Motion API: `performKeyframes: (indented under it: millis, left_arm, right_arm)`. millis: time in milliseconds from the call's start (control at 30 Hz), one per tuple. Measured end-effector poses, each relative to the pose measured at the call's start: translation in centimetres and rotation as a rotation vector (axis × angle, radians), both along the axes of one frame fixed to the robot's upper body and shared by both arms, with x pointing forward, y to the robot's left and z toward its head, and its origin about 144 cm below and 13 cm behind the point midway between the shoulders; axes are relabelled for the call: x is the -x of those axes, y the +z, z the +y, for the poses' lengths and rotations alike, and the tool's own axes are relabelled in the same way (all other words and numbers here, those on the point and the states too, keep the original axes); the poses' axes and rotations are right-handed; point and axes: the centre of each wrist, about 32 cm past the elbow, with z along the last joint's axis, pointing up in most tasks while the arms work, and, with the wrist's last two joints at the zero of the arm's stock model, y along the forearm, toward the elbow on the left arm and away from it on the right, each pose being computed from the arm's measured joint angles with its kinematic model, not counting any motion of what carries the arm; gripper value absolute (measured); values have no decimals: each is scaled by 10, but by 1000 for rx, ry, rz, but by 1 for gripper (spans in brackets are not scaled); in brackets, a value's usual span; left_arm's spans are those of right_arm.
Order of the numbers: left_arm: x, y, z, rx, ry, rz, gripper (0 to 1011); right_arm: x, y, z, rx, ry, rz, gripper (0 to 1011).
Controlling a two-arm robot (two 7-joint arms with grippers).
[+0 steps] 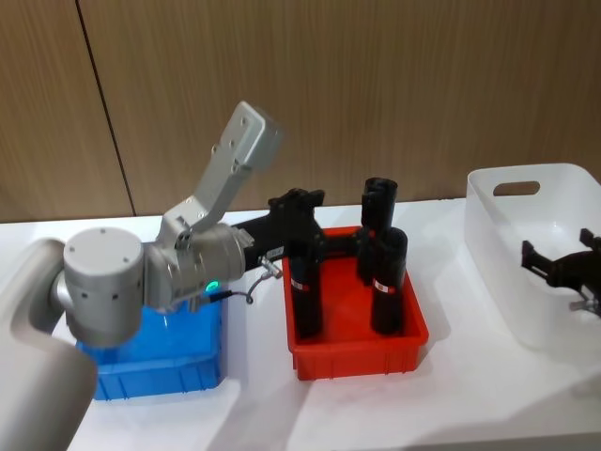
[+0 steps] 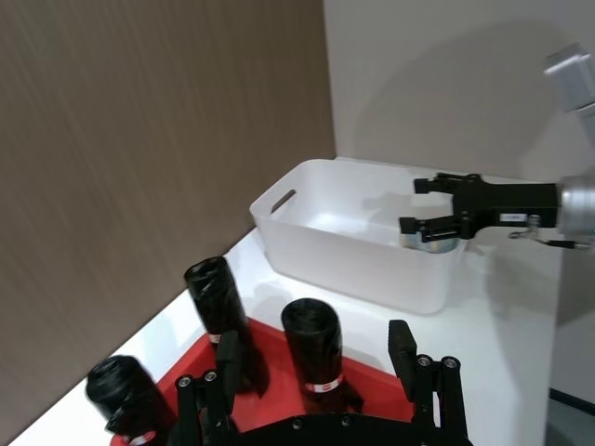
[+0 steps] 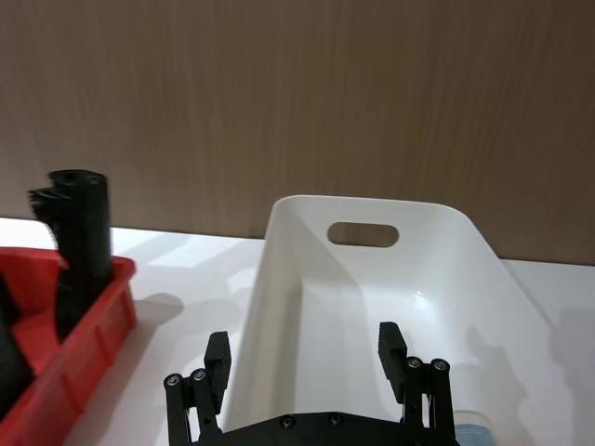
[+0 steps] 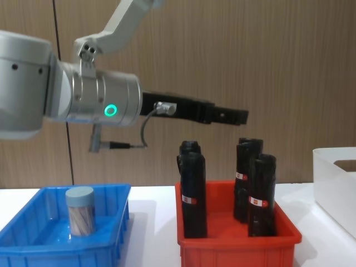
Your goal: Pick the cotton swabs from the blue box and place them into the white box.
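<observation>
One cotton swab jar (image 4: 80,211) with a pale blue-grey lid stands upright in the blue box (image 4: 33,247), whose front wall shows in the head view (image 1: 160,376). A second jar (image 2: 432,240) lies low inside the white box (image 2: 353,260), just under my right gripper (image 2: 414,204). That gripper is open and empty, and its wrist view catches the jar's lid (image 3: 474,435) beside the fingers. My left gripper (image 1: 299,202) hovers above the back of the red bin, just above the black rolls. It is open with nothing between its fingers (image 2: 402,348).
The red bin (image 1: 357,357) sits between the blue box and the white box (image 1: 535,254) and holds several tall black rolls (image 4: 192,189). My left arm (image 1: 188,263) covers most of the blue box from above. A wooden wall stands behind the white table.
</observation>
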Motion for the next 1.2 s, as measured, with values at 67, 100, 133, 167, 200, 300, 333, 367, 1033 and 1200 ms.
performKeyframes:
  millis: [67,100,133,167,200,300,333,367,1033,1200]
  left_arm:
    - [4,-5,1,-1,22,-14,1000]
    - [6,-6,1,-2,30,-19,1000]
    - [7,-8,1,-2,38,-23,1000]
    - [10,-11,1,-3,54,-32,1000]
    - [14,-14,2,-4,69,-41,999]
    - [18,-18,2,-4,91,-55,1000]
    - [21,-22,2,-4,106,-63,1000]
    - [23,-23,3,-4,114,-67,1000]
    - [68,-58,4,12,299,-178,999]
    - [81,-67,4,23,347,-207,1000]
  right_arm:
    - [5,0,6,0,14,-8,1002]
    - [7,0,8,0,18,-11,1001]
    - [9,0,9,0,22,-14,1001]
    - [12,0,13,0,31,-20,1001]
    - [14,0,15,-1,36,-23,1001]
    - [21,0,22,-2,54,-34,1002]
    - [22,0,24,-3,58,-37,1001]
    - [24,1,26,-4,62,-41,1001]
    - [79,9,75,-46,177,-117,1001]
    - [91,13,85,-60,201,-134,1001]
